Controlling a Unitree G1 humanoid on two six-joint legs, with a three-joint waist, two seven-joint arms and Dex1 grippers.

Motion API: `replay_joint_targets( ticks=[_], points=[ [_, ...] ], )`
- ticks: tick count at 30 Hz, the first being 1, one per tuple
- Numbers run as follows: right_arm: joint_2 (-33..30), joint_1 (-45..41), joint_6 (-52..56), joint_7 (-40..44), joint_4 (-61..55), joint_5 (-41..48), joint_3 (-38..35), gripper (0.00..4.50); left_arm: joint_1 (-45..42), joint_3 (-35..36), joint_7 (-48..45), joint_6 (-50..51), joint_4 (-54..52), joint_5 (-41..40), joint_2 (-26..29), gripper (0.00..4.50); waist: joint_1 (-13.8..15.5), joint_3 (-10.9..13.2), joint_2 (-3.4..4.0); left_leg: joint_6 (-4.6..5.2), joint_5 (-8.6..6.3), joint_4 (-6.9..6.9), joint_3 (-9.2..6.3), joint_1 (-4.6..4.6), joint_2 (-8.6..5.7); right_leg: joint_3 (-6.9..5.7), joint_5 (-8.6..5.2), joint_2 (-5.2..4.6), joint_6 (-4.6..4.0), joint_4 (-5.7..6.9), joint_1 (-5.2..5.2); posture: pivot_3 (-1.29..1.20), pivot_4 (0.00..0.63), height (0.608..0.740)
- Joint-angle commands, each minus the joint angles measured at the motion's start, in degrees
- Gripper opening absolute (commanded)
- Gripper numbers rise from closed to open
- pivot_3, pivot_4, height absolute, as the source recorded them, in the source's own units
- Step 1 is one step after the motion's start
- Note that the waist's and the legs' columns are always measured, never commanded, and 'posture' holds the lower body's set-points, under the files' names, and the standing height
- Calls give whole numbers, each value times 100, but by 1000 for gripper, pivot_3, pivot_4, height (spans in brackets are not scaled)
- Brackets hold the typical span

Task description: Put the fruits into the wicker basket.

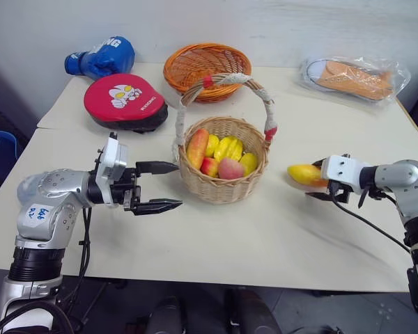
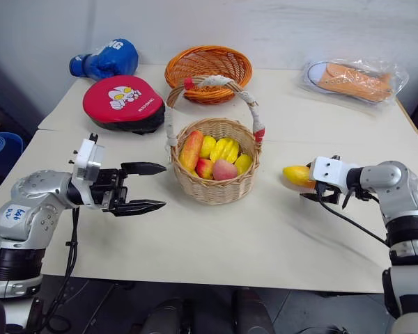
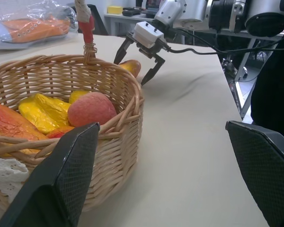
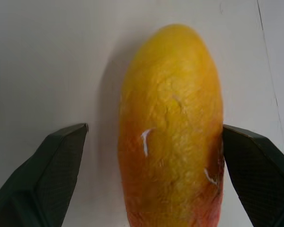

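The wicker basket (image 1: pixel 223 186) stands mid-table with its corded handle (image 1: pixel 226 78) arched over it. Inside lie a yellow-and-red mango (image 1: pixel 197 147), yellow fruits (image 1: pixel 229 148) and a pink-red peach (image 1: pixel 230 168). A second mango (image 1: pixel 303 173) lies on the table to the basket's right. My right gripper (image 1: pixel 315 180) is open and straddles this mango (image 4: pixel 173 123); one finger stands clear of it, the other sits close against its side. My left gripper (image 1: pixel 177 185) is open and holds nothing, hovering level just left of the basket and pointing at it.
A shallow orange basket (image 1: pixel 207 64) sits behind the wicker one. At the back left lie a red pad (image 1: pixel 123 101) and a blue boxing glove (image 1: pixel 101 57). A bagged orange shoe (image 1: pixel 354 78) is at the back right. Bare table (image 1: pixel 265 236) lies in front.
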Motion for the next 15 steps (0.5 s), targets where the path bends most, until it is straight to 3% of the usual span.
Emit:
replay_joint_targets(
  ticks=[1,7,9,12,15],
  points=[
    [153,-184,242,420,253,159,37,4059,13,106,53,8,-275,-145,44,4500,-8,0,0,0,0,0,-1,0,2,-1,0,1,0,0,0,0,150,740],
    [46,-44,481,890,-231,683,-312,2293,31,113,102,8,-307,-134,37,4500,-25,0,1,-3,0,-3,0,2,5,-1,0,3,0,2,0,0,150,740],
    [-76,225,772,1152,-885,1098,-516,2283,27,147,88,4,-277,-145,67,4500,-13,2,3,-4,0,-4,0,2,6,-1,0,3,0,2,0,0,150,740],
    [-208,849,2062,1356,-2656,2068,-973,2283,42,265,82,34,-221,-191,140,4500,13,5,9,-4,-1,-6,-3,-1,6,-2,0,2,0,0,-1,0,150,740],
    [-154,1275,4224,846,-5032,3689,-1356,2283,62,399,143,102,-170,-275,198,4500,-1,7,11,-7,-4,-5,-6,-3,13,-4,0,4,0,1,-1,0,150,740]
  ],
)
